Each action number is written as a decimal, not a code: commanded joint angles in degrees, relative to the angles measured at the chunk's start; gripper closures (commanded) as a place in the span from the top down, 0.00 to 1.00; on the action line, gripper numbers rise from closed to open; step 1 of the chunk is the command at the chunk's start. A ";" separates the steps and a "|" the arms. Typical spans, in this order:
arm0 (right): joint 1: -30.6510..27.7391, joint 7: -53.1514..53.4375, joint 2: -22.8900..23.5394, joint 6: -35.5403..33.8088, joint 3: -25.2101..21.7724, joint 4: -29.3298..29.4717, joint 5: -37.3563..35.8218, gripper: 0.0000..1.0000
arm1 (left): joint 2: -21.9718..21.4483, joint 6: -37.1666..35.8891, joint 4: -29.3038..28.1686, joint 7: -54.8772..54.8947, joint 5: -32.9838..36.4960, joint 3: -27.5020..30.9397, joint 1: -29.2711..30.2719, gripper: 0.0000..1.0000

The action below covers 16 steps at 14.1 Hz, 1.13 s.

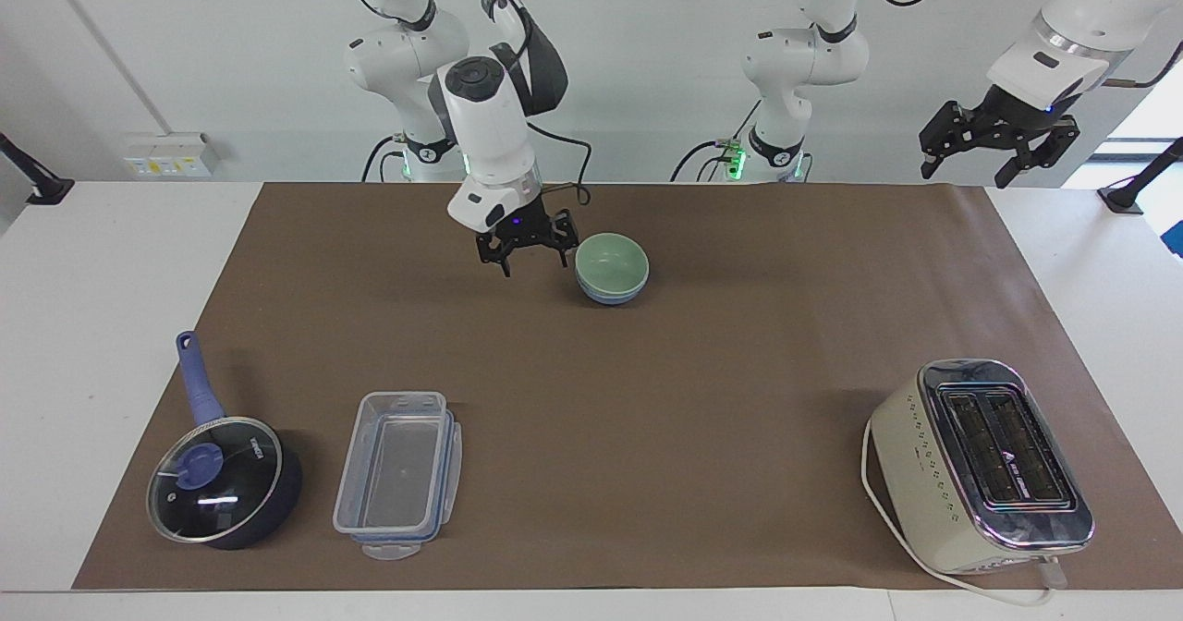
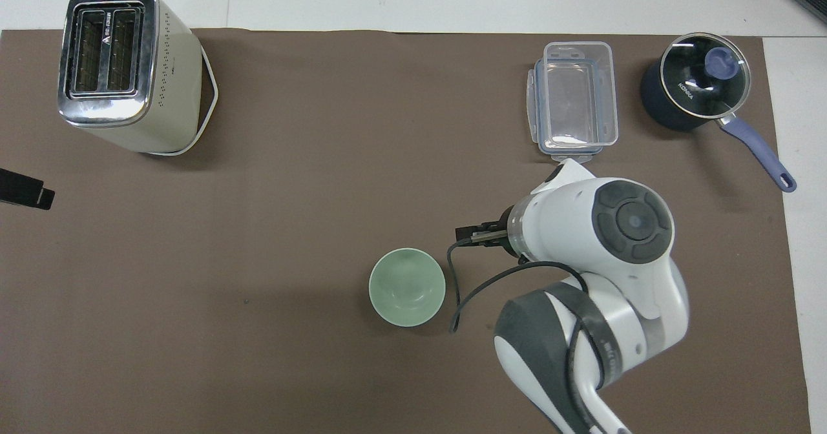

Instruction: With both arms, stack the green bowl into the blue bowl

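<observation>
The pale green bowl [image 1: 611,261] sits nested in the periwinkle-blue bowl [image 1: 610,297], on the mat near the robots, about midway along the table. In the overhead view only the green bowl [image 2: 407,287] shows; the blue bowl is hidden under it. My right gripper [image 1: 533,259] is open and empty. It hangs well above the mat, just beside the bowls toward the right arm's end and apart from them. Its wrist [image 2: 601,227] covers most of it from above. My left gripper [image 1: 984,164] is open and empty, and waits raised at the left arm's end of the table.
A cream and chrome toaster [image 1: 984,464] stands farther from the robots at the left arm's end. A clear plastic container [image 1: 397,473] and a dark blue saucepan with a glass lid [image 1: 222,482] stand farther out toward the right arm's end. A brown mat [image 1: 702,399] covers the table.
</observation>
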 commanded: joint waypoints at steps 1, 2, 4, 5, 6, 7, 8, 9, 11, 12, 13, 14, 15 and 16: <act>-5.18 -0.28 -3.19 -5.89 0.34 1.25 -1.36 1.00 | -1.14 0.03 -1.16 0.12 0.96 -0.53 0.63 1.00; -6.85 -0.63 -3.98 -8.00 0.34 2.12 -1.45 1.00 | -1.14 0.03 -1.25 0.12 0.96 -0.53 0.63 1.00; -10.46 -2.47 -4.52 -11.70 0.25 4.49 -2.58 1.00 | -1.05 0.03 -1.16 0.12 0.96 -0.53 0.63 1.00; -12.56 -3.79 -4.52 -13.28 0.42 6.33 -4.24 1.00 | -1.14 0.03 -1.25 0.12 0.96 -0.53 0.63 1.00; -14.06 -4.76 -4.43 -14.60 0.43 8.01 -4.87 1.00 | -1.06 0.03 -1.16 0.12 0.96 -0.53 0.63 1.00; -15.21 -5.29 -4.43 -15.66 0.43 9.33 -4.96 1.00 | -1.05 0.03 -1.25 0.12 0.96 -0.53 0.63 1.00; -16.27 -5.91 -4.43 -16.63 0.34 10.65 -5.22 1.00 | -1.14 0.03 -1.25 0.12 0.96 -0.53 0.63 1.00; -17.49 -7.22 -4.26 -18.03 0.34 12.31 -5.58 1.00 | -1.06 0.03 -1.16 0.12 0.96 -0.53 0.63 1.00; -19.78 -9.24 -3.90 -20.58 0.43 15.22 -5.75 1.00 | -1.14 0.03 -1.16 0.12 0.96 -0.53 0.63 1.00; -20.92 -9.69 -3.90 -21.12 0.34 16.01 -5.75 1.00 | -1.14 0.03 -1.25 0.12 0.96 -0.53 0.63 1.00; -22.24 -10.47 -3.90 -21.56 0.34 16.63 -5.84 1.00 | -1.06 0.03 -1.25 0.12 0.96 -0.53 0.63 1.00; -23.47 -11.44 -3.90 -22.34 0.34 17.59 -5.84 1.00 | -1.14 0.03 -1.25 0.12 0.96 -0.53 0.63 1.00; -24.61 -12.06 -3.82 -24.01 0.25 19.26 -5.67 1.00 | -1.14 0.03 -1.16 0.12 0.96 -0.53 0.63 1.00; -25.32 -12.15 -3.90 -25.85 0.25 21.36 -5.67 1.00 | -1.06 0.03 -1.25 0.12 0.96 -0.53 0.63 1.00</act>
